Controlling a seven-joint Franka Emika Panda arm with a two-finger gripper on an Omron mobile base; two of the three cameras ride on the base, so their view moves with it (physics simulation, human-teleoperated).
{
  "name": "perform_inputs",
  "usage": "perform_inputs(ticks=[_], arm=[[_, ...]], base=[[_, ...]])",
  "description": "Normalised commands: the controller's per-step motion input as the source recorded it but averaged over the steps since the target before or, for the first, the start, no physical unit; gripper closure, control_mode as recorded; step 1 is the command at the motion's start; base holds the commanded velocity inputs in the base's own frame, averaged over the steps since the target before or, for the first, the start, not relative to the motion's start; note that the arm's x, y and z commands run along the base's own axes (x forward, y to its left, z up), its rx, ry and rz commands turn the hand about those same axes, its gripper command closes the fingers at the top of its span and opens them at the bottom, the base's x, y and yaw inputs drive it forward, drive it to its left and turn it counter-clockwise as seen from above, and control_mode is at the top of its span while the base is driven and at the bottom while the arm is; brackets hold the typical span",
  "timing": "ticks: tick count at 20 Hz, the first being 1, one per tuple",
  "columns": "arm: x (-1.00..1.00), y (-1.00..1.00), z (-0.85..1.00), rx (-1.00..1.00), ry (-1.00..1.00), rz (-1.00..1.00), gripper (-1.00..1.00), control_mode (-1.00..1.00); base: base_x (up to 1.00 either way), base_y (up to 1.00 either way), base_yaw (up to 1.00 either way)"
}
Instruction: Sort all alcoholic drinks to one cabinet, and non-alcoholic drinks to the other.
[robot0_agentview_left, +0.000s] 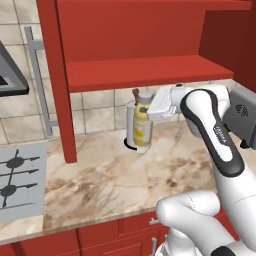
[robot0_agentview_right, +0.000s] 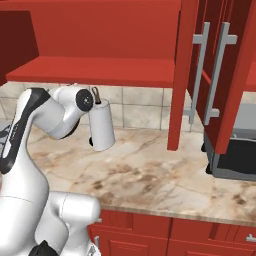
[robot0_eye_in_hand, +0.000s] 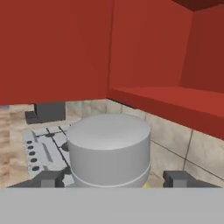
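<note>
Juice bottle (robot0_agentview_left: 142, 125): we see it upright at the back of the counter (robot0_agentview_left: 125, 175), close to the tiled wall, under the open cabinet's shelf (robot0_agentview_left: 150, 72). Its grey-white cap (robot0_eye_in_hand: 108, 146) sits between our finger tips in the hand view.

Gripper (robot0_agentview_left: 150, 111): our jaws stand wide apart, one finger tip (robot0_eye_in_hand: 48, 178) on each side of the cap. We judge nothing is clamped yet; whether the pads touch the bottle we cannot tell.

Paper roll (robot0_agentview_right: 102, 126): a white roll stands just beside the bottle, toward the wall; from the right it hides the bottle.

Cabinet above: its door is open and the red shelf shows bare in the part we can see.

Other cabinet (robot0_agentview_right: 220, 65): at the counter's right end, two silver bar handles close together, doors swung out.

Done so far: we judge no drink is sorted yet on the shelf parts we see; the other shelves are hidden.

In hand: taking hold of the juice bottle at its neck.

Left: close on the bottle, lift it to a shelf, then find and sort the remaining drinks.
</note>
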Motion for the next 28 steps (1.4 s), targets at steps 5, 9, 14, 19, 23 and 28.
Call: perform_inputs(ticks=[5, 9, 14, 19, 23, 28], arm=[[-0.11, 0.12, 0.07, 0.00, -0.11, -0.01, 1.00, -1.00], [-0.08, 0.10, 0.09, 0.00, -0.08, -0.06, 1.00, -1.00], [0.00, 0.02, 0.26, -0.02, 0.00, -0.13, 1.00, -1.00], [0.00, 0.00, 0.33, -0.02, 0.00, -0.09, 1.00, -1.00], [-0.01, 0.00, 0.25, -0.01, 0.00, -0.04, 1.00, -1.00], [-0.07, 0.00, 0.27, 0.00, -0.06, 0.00, 1.00, -1.00]], base=[[0.00, 0.00, 0.00], [0.00, 0.00, 0.00], [0.00, 0.00, 0.00], [0.00, 0.00, 0.00], [0.00, 0.00, 0.00], [0.00, 0.00, 0.00]])
